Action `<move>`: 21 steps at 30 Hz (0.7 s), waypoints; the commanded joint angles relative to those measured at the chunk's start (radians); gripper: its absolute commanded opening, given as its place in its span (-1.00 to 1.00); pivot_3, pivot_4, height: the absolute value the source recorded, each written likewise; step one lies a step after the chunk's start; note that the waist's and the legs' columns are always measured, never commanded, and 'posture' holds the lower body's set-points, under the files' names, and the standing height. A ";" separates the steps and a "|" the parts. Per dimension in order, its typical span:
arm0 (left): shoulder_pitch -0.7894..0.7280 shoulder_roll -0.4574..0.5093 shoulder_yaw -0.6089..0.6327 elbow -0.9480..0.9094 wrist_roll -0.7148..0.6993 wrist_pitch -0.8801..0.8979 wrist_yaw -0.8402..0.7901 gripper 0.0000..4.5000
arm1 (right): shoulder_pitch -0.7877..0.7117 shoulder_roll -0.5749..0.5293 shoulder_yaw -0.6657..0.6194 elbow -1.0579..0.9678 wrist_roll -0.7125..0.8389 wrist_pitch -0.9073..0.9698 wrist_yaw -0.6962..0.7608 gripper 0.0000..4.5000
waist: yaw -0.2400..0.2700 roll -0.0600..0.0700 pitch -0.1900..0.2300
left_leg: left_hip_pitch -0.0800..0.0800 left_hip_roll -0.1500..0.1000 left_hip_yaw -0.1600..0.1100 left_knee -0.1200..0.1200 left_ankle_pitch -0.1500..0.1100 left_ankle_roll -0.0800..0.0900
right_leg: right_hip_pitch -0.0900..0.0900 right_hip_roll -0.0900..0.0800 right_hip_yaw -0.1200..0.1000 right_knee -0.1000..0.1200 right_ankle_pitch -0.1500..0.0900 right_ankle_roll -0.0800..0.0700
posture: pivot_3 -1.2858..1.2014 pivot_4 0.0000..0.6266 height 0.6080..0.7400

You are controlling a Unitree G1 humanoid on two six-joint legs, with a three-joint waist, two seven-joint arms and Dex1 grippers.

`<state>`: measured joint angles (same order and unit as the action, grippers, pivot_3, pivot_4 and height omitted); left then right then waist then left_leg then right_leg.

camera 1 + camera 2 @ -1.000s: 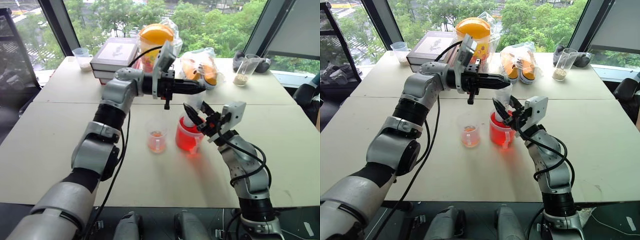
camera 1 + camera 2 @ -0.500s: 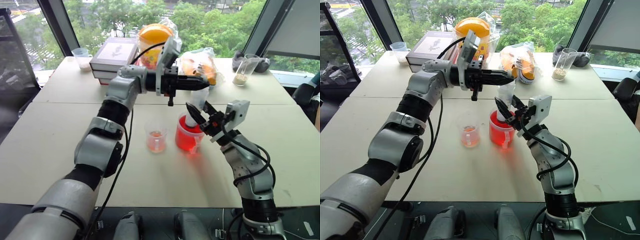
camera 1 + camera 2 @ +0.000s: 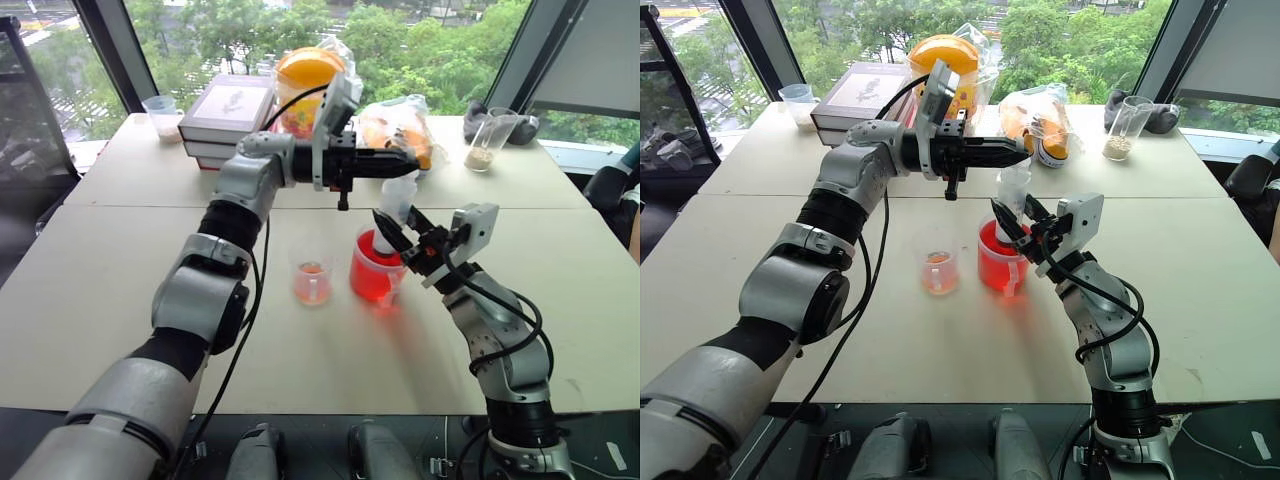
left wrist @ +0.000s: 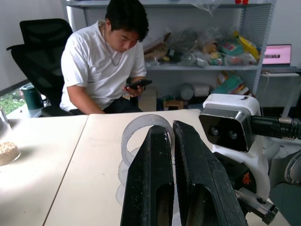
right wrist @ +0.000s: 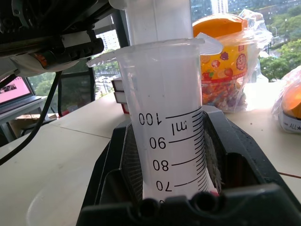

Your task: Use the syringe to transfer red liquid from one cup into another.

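The syringe [image 3: 386,232] stands upright with its lower end inside the wide cup of red liquid [image 3: 373,281] at the table's middle. My right gripper [image 3: 392,228] is shut on its clear barrel [image 5: 169,141], where the scale marks show. My left gripper [image 3: 412,158] reaches in level from the left and is shut on the white plunger [image 3: 400,190] at the top; its round head [image 4: 141,129] shows behind the fingers [image 4: 153,188]. The small pale-pink beaker [image 3: 312,283] stands just left of the red cup, apart from both grippers.
At the table's back stand stacked books [image 3: 225,110], an orange jar in a bag [image 3: 310,68], a bag of orange-white things [image 3: 400,135], a tall cup with beige grains [image 3: 490,142] and a small cup with white powder [image 3: 162,115]. A person [image 4: 110,61] sits beyond the table.
My left arm has shifted a little at the elbow and its gripper sits slightly higher, still on the plunger. The right gripper has kept its hold on the barrel.
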<state>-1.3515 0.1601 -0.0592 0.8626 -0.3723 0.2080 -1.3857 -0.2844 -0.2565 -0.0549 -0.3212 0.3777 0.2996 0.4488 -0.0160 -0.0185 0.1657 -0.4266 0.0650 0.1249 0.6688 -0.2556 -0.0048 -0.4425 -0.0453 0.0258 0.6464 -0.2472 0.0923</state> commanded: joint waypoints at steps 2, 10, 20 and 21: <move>-0.098 -0.005 0.081 -0.036 -0.026 -0.060 0.069 -0.98 | 0.019 -0.005 0.064 -0.041 0.012 0.024 0.040 -0.38 | 0.000 0.000 0.000 | 0.000 0.000 0.000 0.000 0.000 0.000 | 0.000 0.000 0.000 0.000 0.000 0.000 | 0.03 -0.52 1.00; -0.088 -0.009 0.077 -0.044 -0.020 -0.050 0.054 -0.98 | -0.011 -0.004 0.054 -0.055 0.022 0.037 0.034 -0.38 | 0.000 0.000 0.000 | 0.000 0.000 0.000 0.000 0.000 0.000 | 0.000 0.000 0.000 0.000 0.000 0.000 | 0.03 -0.52 1.00; -0.027 0.019 0.048 -0.094 0.011 -0.016 0.010 0.72 | -0.096 -0.033 0.004 -0.113 0.065 0.102 0.015 -0.38 | 0.001 0.000 0.000 | 0.000 0.000 0.000 0.000 0.000 0.000 | 0.000 0.000 0.000 0.000 0.000 0.000 | 0.03 -0.52 1.00; -0.016 0.028 0.046 -0.105 0.013 -0.015 0.003 0.89 | -0.103 -0.037 -0.002 -0.115 0.070 0.108 0.013 -0.38 | 0.001 0.000 0.000 | 0.000 0.000 0.000 0.000 0.000 0.000 | 0.000 0.000 0.000 0.000 0.000 0.000 | 0.03 -0.52 1.00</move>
<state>-1.3504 0.1714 -0.0266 0.7942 -0.3603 0.2080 -1.4015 -0.3693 -0.2872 -0.0949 -0.3525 0.4177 0.4111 0.4288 -0.0149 -0.0185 0.1657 -0.4267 0.0650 0.1249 0.6687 -0.2556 -0.0048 -0.4425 -0.0454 0.0257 0.6464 -0.2472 0.0923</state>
